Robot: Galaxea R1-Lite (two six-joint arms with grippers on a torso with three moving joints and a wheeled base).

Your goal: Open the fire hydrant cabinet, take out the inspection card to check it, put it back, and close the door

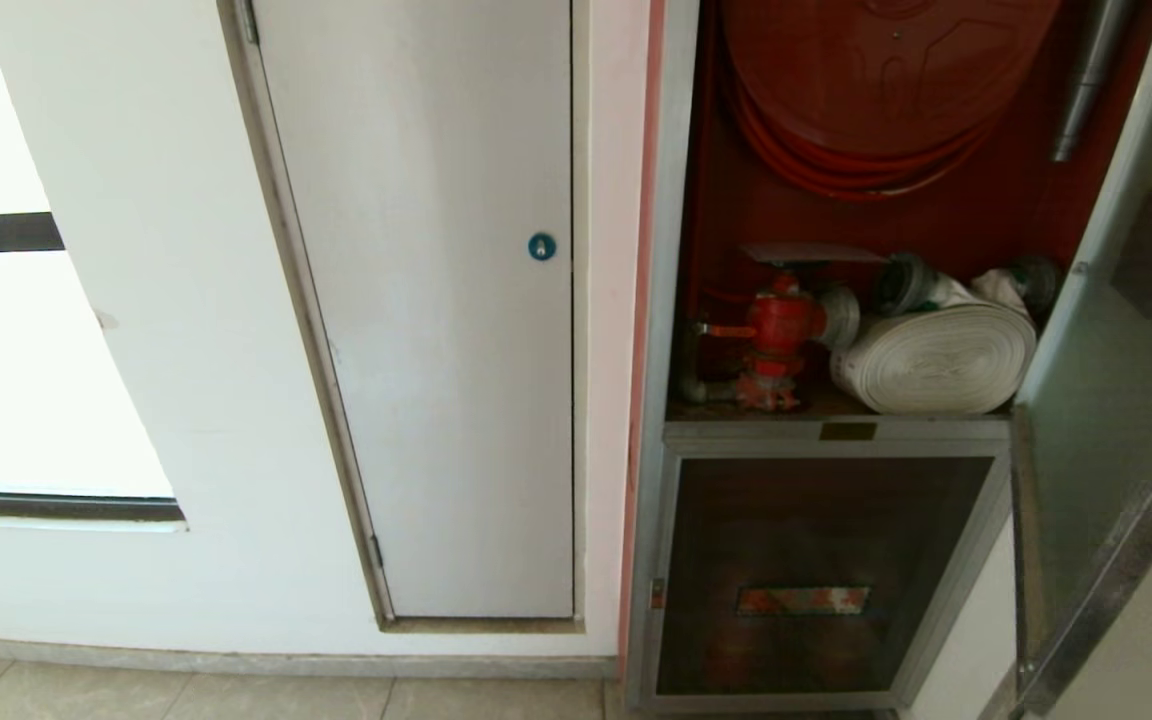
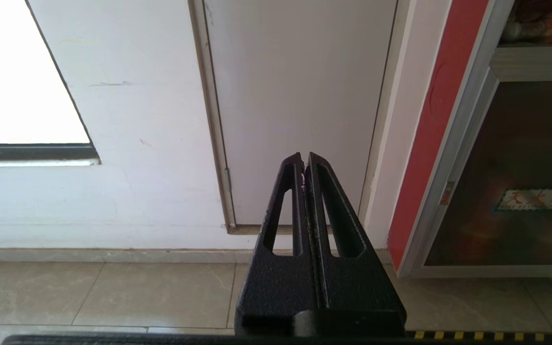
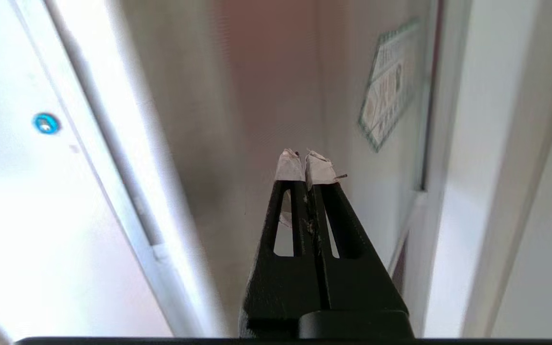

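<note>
Red fills the inside of the fire hydrant cabinet (image 1: pixel 716 215) in our head view: the hose reel (image 1: pixel 881 70) up top, the red valve (image 1: pixel 778 335) below it, and the white rolled hose (image 1: pixel 936 360) lying just beside the valve. The door (image 1: pixel 1116 380) stands swung open on the right, its glass angled towards us. On top of the valve rests a thin flat sheet (image 1: pixel 814 254); we cannot tell from here whether it is the inspection card. Neither of our arms shows in this view.

Only the left wrist view gives us the left gripper (image 2: pixel 304 160), its black fingers pressed together and holding nothing, low over the tiled floor (image 2: pixel 113 292), facing the plain white panel (image 2: pixel 300 96), with the lower dark glass panel (image 2: pixel 520 182) and its label off to one side.

Only the right wrist view gives us the right gripper (image 3: pixel 304 160), its taped fingertips (image 3: pixel 289 165) closed on each other and empty. It faces the door's glass, where the green-bordered sticker (image 3: pixel 388 86) shows at a slant; the blue round lock (image 3: pixel 46 123) of the white panel sits off to the other side.
</note>
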